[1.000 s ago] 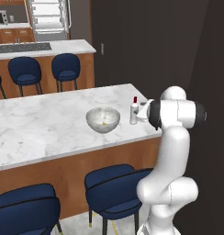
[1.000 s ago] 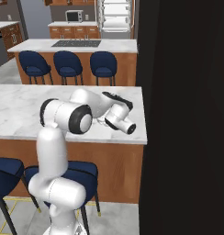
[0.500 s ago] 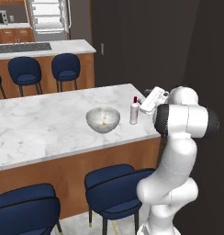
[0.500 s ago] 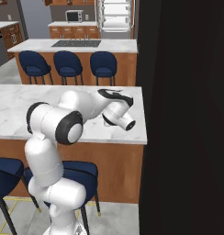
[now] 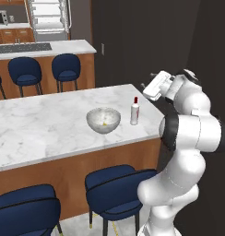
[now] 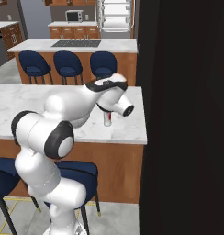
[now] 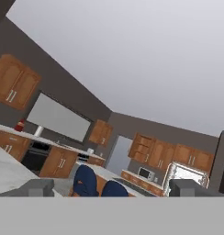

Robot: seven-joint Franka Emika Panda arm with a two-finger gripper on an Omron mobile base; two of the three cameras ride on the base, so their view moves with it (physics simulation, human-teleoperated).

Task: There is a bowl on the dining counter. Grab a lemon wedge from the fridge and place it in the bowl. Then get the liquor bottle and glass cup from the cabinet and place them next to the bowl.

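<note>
Left base view: bowl [image 5: 103, 120] on the marble surface [image 5: 36, 124], lemon wedge [image 5: 104, 123] inside, liquor bottle [image 5: 134, 112] upright just beside it.
Right base view: bottle partly behind the arm.
Hand view: end effector [image 7: 109, 187] spread wide, empty, aimed upward across the kitchen.

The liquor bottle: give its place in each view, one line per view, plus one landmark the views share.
Left base view: the liquor bottle stands upright on the dining counter, just right of the bowl, near the counter's right end.
Right base view: its lower body peeks out below the robot's forearm, near the counter's right end.
Hand view: not in it.
Shared landmark: the open fridge, far behind.
</note>
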